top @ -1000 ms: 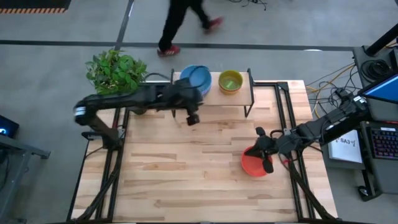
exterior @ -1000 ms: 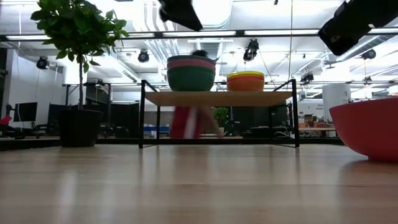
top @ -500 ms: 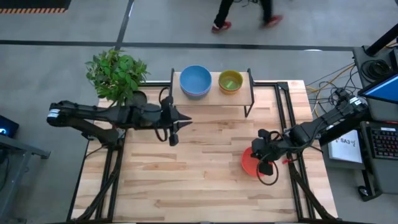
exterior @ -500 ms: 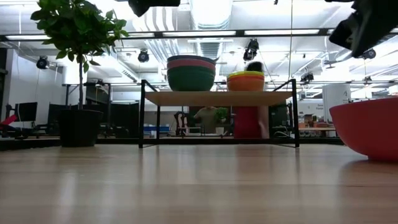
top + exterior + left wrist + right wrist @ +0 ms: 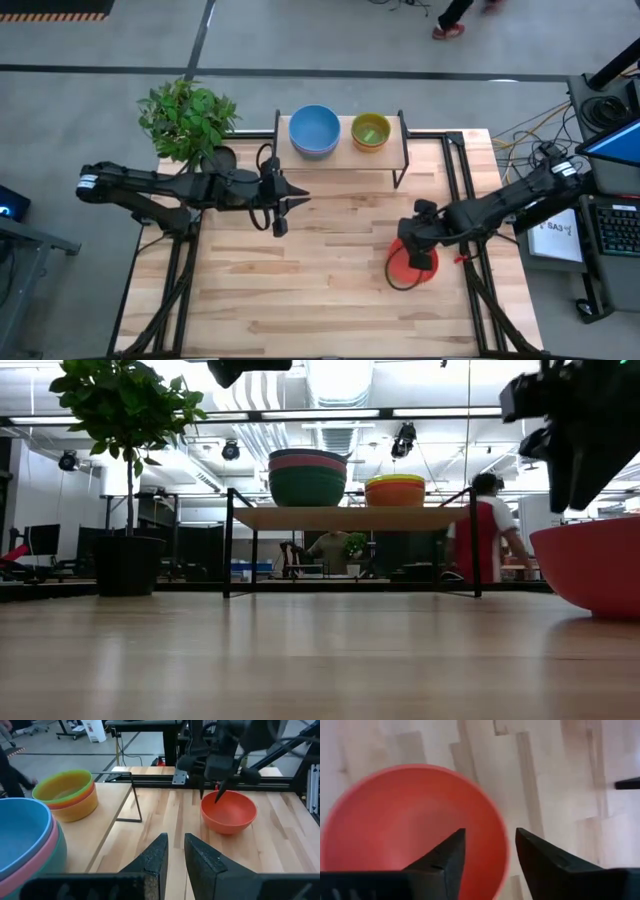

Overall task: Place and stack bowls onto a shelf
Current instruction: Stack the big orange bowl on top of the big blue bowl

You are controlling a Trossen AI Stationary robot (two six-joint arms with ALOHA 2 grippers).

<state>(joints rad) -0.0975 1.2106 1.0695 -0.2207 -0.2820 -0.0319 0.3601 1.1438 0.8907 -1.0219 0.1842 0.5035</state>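
A red bowl (image 5: pixel 405 268) stands upright on its base near the table's right edge. My right gripper (image 5: pixel 490 837) hangs open just over the far part of its rim (image 5: pixel 503 851), one finger above the inside and one above the outside. At the far edge stands the shelf (image 5: pixel 342 156). On it are a stack of teal, pink and blue bowls (image 5: pixel 307 478) and a smaller stack of orange, yellow and lime bowls (image 5: pixel 67 792). My left gripper (image 5: pixel 278 224) hovers in front of the shelf's left end, open by a narrow gap with nothing between its fingers.
A potted plant (image 5: pixel 186 118) stands at the far left corner, behind my left arm. The shelf's thin black legs (image 5: pixel 134 802) rise from the table. Bare wooden tabletop (image 5: pixel 320 270) lies between the arms. A person (image 5: pixel 485 535) walks in the room beyond the table.
My left gripper has drawn back from the shelf's near edge toward the table's left and then kept still. My right gripper has come down over the red bowl's rim. The bowl has stayed in place.
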